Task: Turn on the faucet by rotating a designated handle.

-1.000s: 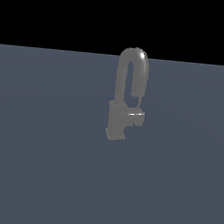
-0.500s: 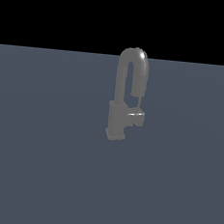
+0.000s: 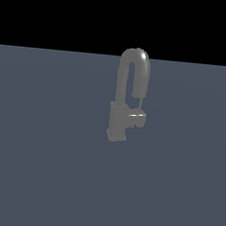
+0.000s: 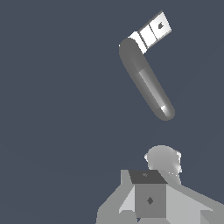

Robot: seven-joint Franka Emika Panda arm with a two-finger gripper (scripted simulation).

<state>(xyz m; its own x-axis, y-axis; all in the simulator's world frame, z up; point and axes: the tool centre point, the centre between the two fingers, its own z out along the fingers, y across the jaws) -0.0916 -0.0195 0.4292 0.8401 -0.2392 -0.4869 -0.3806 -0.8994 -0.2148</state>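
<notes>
Nothing looks done yet: the faucet [image 3: 127, 101] stands alone, its handle [image 3: 137, 116] untouched. I cannot tell whether the tool [image 4: 151, 199] is spread.

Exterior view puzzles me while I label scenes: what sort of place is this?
Probably a bare simulated test scene, not a real kitchen: a lone grey faucet stands on a flat blue-grey floor under a black void, with no sink.

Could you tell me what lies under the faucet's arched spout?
Under the downturned end of the faucet sits the handle, projecting from the base toward the exterior view's right. Below that is only the plain grey floor. The base hides whatever is beneath it.
</notes>
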